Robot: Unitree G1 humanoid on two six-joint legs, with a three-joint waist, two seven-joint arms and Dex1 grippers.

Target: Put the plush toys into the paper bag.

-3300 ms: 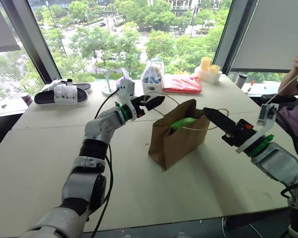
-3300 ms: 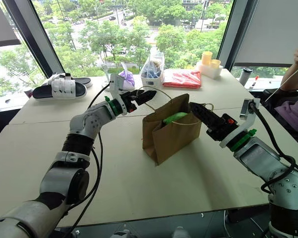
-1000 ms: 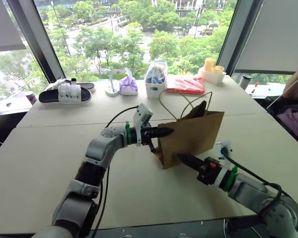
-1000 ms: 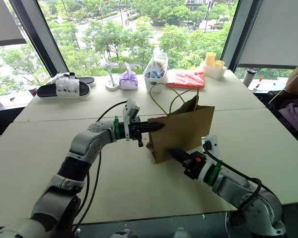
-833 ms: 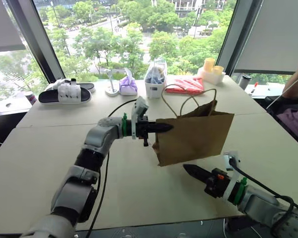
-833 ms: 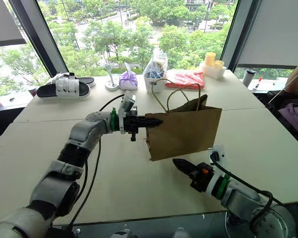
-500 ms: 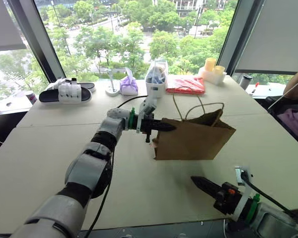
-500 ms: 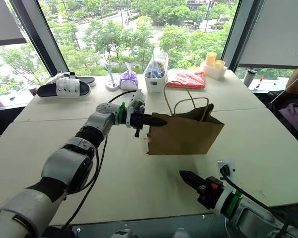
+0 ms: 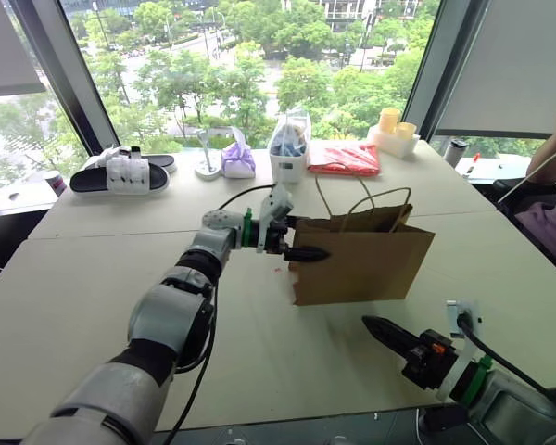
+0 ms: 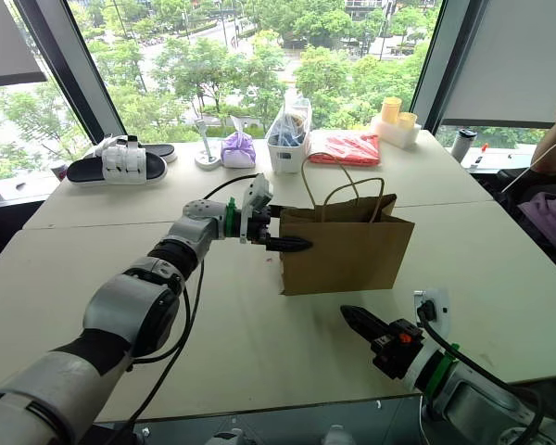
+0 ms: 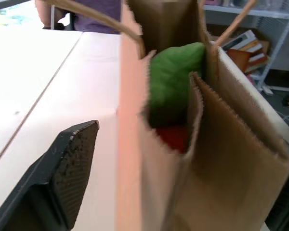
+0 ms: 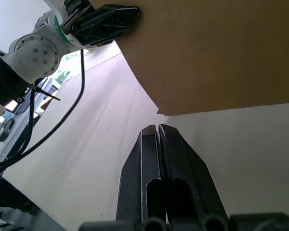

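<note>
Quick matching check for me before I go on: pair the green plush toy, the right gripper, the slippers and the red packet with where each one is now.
Things:
1. green plush toy
2. right gripper
3. slippers
4. red packet

Places:
A. far left of the table, by the window
B. inside the paper bag
C. low over the table, in front of the bag
D. behind the bag, near the yellow cups

Pairs: 1-B, 2-C, 3-A, 4-D

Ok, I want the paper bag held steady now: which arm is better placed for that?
Left. The left gripper is already at the paper bag's end wall, just under the rim, jaws open. The right gripper is shut, low in front of the bag and apart from it.
</note>
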